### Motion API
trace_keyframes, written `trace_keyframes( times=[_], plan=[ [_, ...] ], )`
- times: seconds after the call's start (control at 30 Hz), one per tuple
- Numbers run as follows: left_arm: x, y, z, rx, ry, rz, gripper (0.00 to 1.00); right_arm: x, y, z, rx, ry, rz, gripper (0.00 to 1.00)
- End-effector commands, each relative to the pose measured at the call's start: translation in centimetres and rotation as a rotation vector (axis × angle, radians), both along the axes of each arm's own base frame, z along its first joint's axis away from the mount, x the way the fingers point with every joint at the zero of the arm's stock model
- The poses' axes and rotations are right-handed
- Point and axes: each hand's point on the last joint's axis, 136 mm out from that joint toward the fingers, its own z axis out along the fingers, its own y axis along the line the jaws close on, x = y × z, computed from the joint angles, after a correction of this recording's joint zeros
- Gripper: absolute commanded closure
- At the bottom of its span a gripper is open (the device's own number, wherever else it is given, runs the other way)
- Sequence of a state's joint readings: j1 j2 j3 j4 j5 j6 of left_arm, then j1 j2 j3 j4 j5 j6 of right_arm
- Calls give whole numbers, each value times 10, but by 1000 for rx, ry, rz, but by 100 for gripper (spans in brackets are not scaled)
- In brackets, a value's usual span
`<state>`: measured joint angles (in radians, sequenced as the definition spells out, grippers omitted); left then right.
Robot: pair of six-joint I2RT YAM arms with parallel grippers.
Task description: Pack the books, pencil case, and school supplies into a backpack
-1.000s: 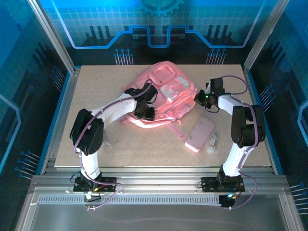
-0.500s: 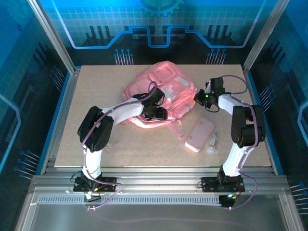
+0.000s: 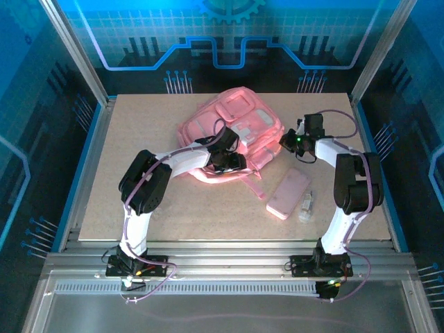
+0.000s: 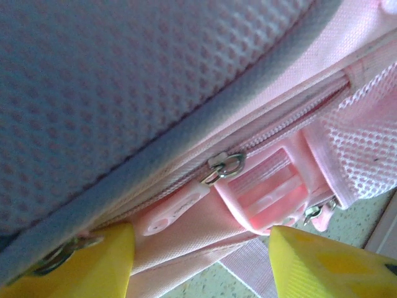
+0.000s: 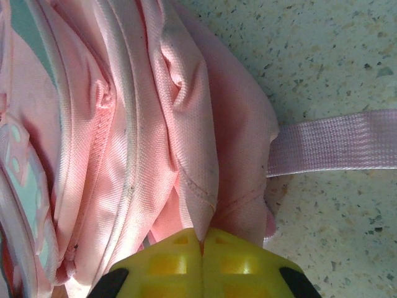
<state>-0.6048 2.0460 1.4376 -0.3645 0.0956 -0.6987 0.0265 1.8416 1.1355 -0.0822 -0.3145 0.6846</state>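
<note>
**Step in hand (our reading): open the zipper.**

The backpack [image 3: 239, 125] lies flat on the table [image 3: 139, 125], toward 12 o'clock from the arm bases. The right gripper [image 5: 201, 248] is closed on a fold of the backpack's fabric at the bag's 3 o'clock edge. The left gripper [image 4: 201, 267] stands at the 6 o'clock edge with its jaws apart and clamps nothing. The pale zipper pull [image 4: 183, 203] lies just ahead of the gap between its fingers.

To do this step well:
1. We hold the right pinch firm, so that the fabric stays taut along the zipper line.
2. We centre the pull tab between the left fingers before closing, and keep clear of the pink buckle [image 4: 267, 198] at 3 o'clock of the tab.
3. We draw along the zipper track, not across it. A sideways pull is likely to drag the whole bag.

**Count of items**
- Backpack: one.
- Pencil case [image 3: 288, 193]: one, on the table at 4 o'clock of the backpack and apart from it.
- Clear oblong item [image 3: 306, 204]: one, just beside the pencil case at its 4 o'clock.
- Metal zipper rings in the left wrist view: three.
- Strap [image 5: 335, 146] in the right wrist view: one.
</note>
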Motion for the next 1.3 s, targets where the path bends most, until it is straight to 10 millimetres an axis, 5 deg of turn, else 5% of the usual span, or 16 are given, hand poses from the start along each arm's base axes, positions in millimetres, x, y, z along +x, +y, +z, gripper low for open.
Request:
trace_keyframes(
  times=[0.0, 0.27, 0.5, 0.73, 1.03, 1.27],
  plan=[
    [30, -15, 1, -80, -103, 15, 41, -6, 12, 20, 55, -40, 32, 100],
    [10, -31, 37, -171, -144, -50, 42, -7, 12, 13, 56, -21, 31, 100],
    [4, -1, 14, 21, -118, -65, 45, -4, 14, 15, 64, -21, 36, 100],
    [14, 9, -6, 132, -86, -122, 76, -5, 13, 17, 54, -24, 38, 100],
    [8, 31, -14, 159, -84, -99, 99, -4, 12, 19, 49, -29, 41, 100],
    [5, 41, -11, 207, -63, -125, 100, -2, 5, 17, 16, -28, 25, 100]
  ],
)
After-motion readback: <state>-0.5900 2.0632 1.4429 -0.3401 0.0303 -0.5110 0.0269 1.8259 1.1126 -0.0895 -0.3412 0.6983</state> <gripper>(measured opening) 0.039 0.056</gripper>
